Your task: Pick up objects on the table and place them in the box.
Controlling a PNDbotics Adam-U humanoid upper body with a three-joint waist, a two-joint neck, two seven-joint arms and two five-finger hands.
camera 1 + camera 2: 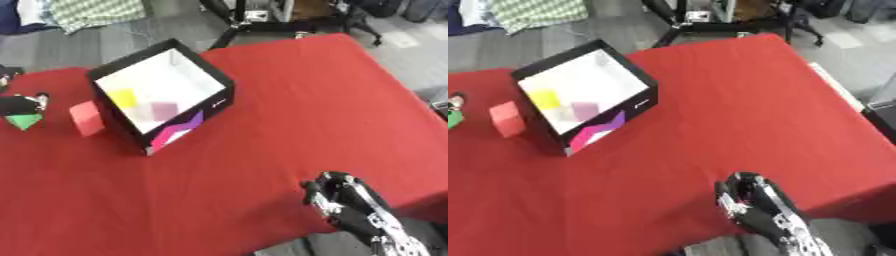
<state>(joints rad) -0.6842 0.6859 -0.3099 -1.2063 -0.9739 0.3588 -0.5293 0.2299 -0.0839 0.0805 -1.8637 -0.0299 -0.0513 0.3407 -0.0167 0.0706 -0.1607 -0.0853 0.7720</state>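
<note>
Red cloth covers the whole table [289, 100], with grey floor and the legs of some black equipment beyond its far edge. On the left half sits a black-walled open box with a white inside [162, 92], tilted askew; a yellow block [123, 97] and a pale purple block [164, 110] lie within it. Close to its left wall is a red cube [86, 118]. At the far left edge the robot's left hand [19, 105] shows only partly, open above a green cube. Near the right front edge the right hand [346, 200] rests on the cloth, fingers curled, holding nothing, well apart from everything.
</note>
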